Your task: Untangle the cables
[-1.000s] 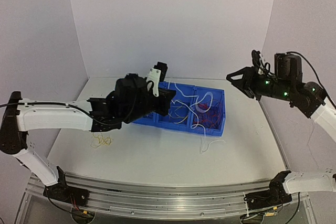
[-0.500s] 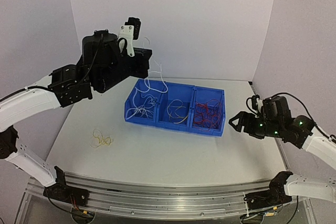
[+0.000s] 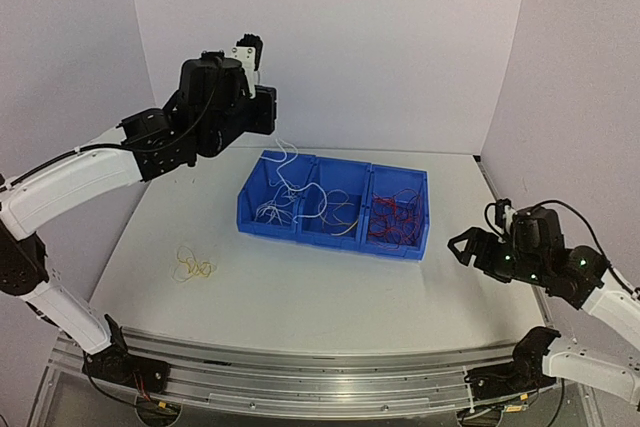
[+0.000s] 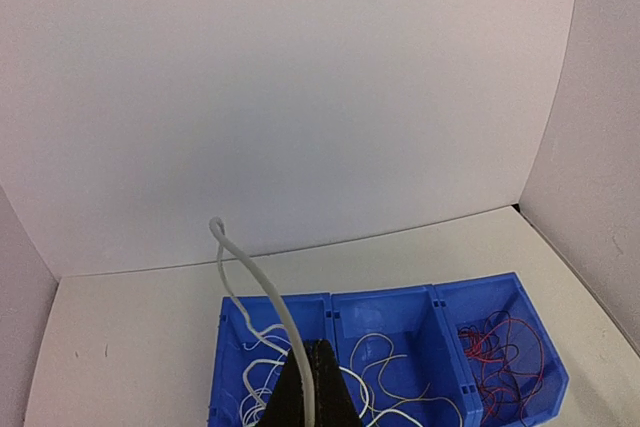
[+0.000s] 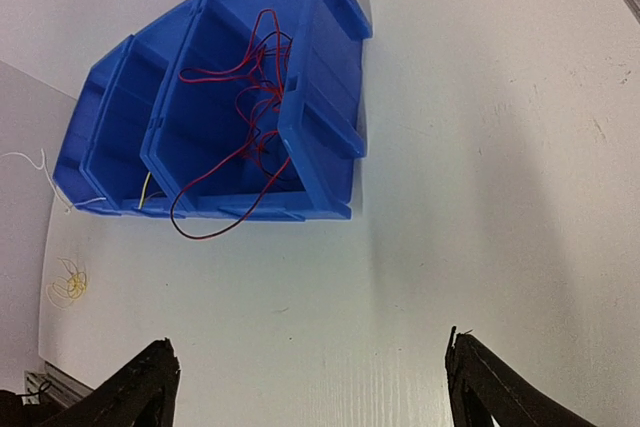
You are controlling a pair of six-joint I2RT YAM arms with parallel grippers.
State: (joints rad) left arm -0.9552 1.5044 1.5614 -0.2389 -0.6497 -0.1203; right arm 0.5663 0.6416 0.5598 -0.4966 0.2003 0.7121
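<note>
A blue bin [image 5: 322,132] with three compartments is seen lying on the white table [image 5: 480,197], and a tangle of red cables [image 5: 255,77] is held in its end compartment, with one red loop rising over the front wall. A thin white cable [image 5: 45,172] is seen at the bin's far end, and a small coil of yellow cables [image 5: 68,284] is found on the table well apart from it. The fingers [image 5: 140,387] of the right gripper [image 5: 310,347] are spread wide at the bottom edge, with nothing between them.
</note>
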